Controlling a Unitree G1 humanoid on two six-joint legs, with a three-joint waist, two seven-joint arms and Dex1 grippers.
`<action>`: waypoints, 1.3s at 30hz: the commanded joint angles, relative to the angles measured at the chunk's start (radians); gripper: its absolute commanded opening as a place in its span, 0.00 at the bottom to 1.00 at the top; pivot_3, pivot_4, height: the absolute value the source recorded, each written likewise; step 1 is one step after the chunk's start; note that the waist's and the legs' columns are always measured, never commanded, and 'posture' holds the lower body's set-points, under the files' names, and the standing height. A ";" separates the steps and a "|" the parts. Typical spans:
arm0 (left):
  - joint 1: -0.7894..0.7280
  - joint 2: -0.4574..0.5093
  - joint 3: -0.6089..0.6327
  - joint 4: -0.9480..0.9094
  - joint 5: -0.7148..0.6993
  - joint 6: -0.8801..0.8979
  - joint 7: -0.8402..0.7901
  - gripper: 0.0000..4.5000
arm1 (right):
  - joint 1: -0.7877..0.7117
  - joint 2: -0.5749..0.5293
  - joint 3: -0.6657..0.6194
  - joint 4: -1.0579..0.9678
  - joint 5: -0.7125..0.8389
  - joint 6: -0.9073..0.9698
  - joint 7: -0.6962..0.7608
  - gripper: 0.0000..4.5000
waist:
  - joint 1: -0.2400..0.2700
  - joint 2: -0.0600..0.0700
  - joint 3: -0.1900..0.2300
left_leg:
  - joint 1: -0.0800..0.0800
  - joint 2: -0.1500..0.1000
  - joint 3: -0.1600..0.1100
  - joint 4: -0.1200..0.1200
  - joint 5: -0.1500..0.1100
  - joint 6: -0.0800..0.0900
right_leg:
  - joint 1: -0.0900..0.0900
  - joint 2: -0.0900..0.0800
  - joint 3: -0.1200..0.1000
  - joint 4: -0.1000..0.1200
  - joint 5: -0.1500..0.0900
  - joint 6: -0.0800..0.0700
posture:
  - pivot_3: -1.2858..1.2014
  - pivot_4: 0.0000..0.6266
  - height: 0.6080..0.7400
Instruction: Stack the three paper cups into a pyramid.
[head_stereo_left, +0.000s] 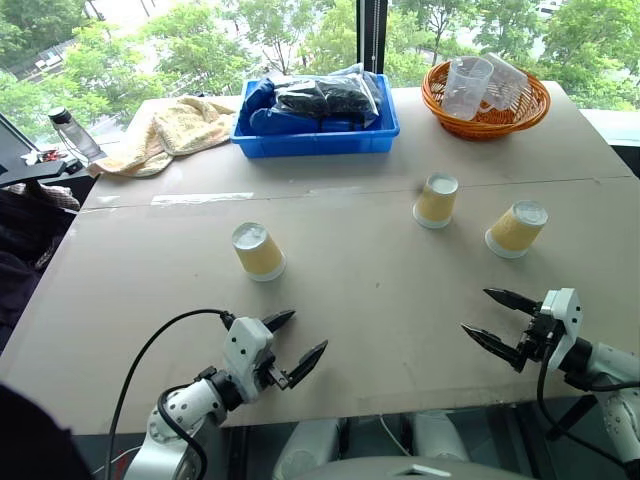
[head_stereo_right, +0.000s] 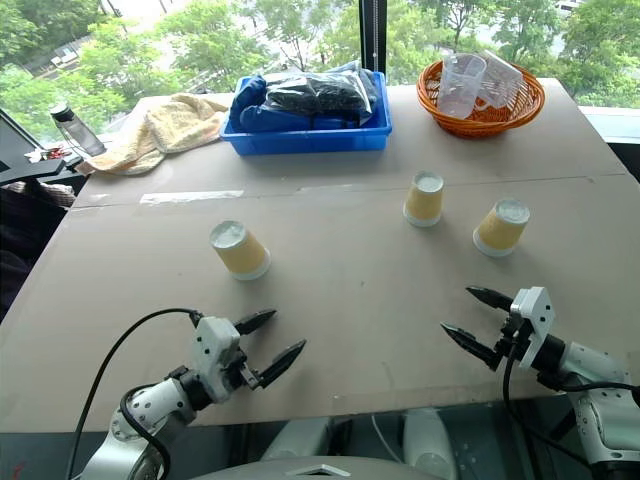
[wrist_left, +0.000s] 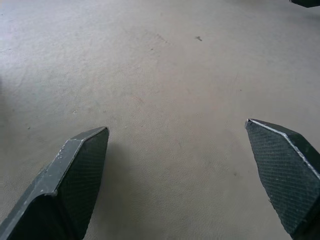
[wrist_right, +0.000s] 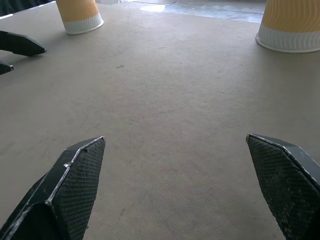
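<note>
On the table (head_stereo_left: 330, 300), both grippers (head_stereo_left: 292, 345) (head_stereo_left: 500, 320) gape empty; a clumsy approach could topple the light, scattered paper cups (head_stereo_left: 259, 250).

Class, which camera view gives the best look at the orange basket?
The left eye view: the orange basket sits whole at the table's far right corner, clear plastic cups inside. The right eye view shows it equally fully.

right gripper (wrist_right: 175, 145): jaws spread wide, nothing between them, low over the desk (wrist_right: 165, 95) | paper cups: one (wrist_right: 80, 15) standing rim-down far across the desk, another (wrist_right: 292, 27) rim-down, nearer | left gripper (wrist_right: 15, 50): black fingertips just beside the farther cup
</note>
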 joint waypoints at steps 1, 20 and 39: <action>0.004 -0.004 0.042 -0.004 -0.037 -0.046 -0.009 1.00 | 0.009 0.001 -0.017 -0.038 0.027 -0.002 0.015 0.99 | 0.000 0.000 0.000 | 0.000 0.000 0.000 0.000 0.000 0.000 | 0.000 0.000 0.000 0.000 0.000 0.000 | 0.52 0.24 1.00; -0.303 -0.023 0.260 0.132 -0.018 -0.002 0.236 1.00 | -0.147 0.002 0.002 -0.388 0.267 0.207 -0.088 0.99 | -0.002 -0.003 0.002 | 0.000 0.000 -0.001 0.001 0.000 0.000 | 0.000 0.000 -0.001 0.000 0.000 0.000 | 0.52 0.24 1.00; -0.453 -0.003 0.198 0.300 -0.044 -0.020 0.094 0.80 | -0.221 -0.012 0.006 -0.496 0.321 0.328 -0.166 1.00 | -0.002 -0.005 0.003 | -0.002 0.000 -0.002 0.000 0.000 -0.001 | -0.002 0.001 -0.002 0.000 0.000 0.000 | 0.52 0.24 1.00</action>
